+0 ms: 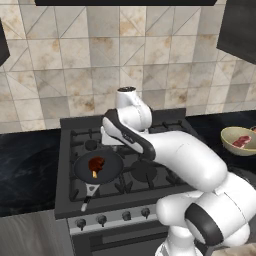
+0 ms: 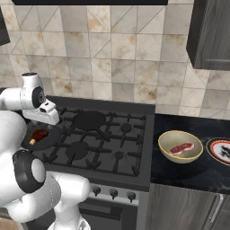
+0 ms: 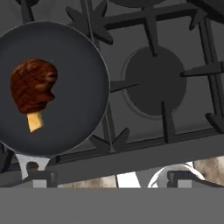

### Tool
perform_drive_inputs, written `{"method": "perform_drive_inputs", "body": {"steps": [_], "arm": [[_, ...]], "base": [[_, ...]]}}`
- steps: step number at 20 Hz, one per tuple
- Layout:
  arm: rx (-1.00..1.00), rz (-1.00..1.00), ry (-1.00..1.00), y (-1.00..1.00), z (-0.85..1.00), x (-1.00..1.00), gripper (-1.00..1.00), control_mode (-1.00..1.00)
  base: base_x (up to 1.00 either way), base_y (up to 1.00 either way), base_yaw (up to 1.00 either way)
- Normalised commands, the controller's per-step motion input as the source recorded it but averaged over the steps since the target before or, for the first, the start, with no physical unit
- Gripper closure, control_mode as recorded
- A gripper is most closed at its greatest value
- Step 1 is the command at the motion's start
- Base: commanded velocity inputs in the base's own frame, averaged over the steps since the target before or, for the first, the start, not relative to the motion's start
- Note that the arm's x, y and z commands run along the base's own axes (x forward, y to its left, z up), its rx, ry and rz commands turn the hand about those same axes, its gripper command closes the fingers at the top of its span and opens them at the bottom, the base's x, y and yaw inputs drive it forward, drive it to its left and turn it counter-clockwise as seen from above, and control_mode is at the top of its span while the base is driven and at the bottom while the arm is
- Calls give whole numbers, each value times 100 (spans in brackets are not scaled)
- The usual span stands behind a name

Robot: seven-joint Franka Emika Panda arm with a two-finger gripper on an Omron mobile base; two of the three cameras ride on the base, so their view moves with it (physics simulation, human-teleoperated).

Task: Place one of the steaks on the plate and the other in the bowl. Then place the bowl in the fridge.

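A dark reddish-brown steak (image 3: 33, 87) with a pale bone end lies in a black frying pan (image 3: 74, 78) on the stove's front left burner. My gripper (image 3: 110, 179) hangs open above the stove, just right of the pan, with nothing between its fingers. From the base views, the same steak (image 1: 96, 165) (image 2: 39, 134) sits below the hand. The pinkish-red steak (image 2: 181, 148) (image 1: 242, 141) lies in the tan-yellow bowl (image 2: 179, 159) (image 1: 231, 137) on the dark counter right of the stove. The patterned plate (image 2: 221, 150) is beside the bowl, at the right edge. The fridge is out of view.
The black gas stove (image 2: 112, 134) has raised grates and a row of knobs (image 1: 114, 217) along its front. The pan's handle (image 1: 89, 192) points toward the front edge. A tiled wall stands behind, and a dark cabinet (image 2: 211, 36) hangs at the upper right.
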Motion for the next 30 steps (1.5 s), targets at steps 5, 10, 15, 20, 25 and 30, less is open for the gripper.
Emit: {"method": "perform_drive_inputs", "body": {"steps": [5,10,15,20,25,30], "arm": [[-1,-17,0,60,-18,10,-100,-100],[0,0,0,38,-26,33,-100,-100],[0,0,0,51,-29,52,-100,-100],[-1,7,10,27,-4,48,-100,-100],[-6,3,7,0,-18,3,-100,-100],[-6,1,4,1,-25,25,-100,-100]], "base": [[0,0,0],[0,0,0],[0,0,0],[0,0,0],[0,0,0],[0,0,0]]}}
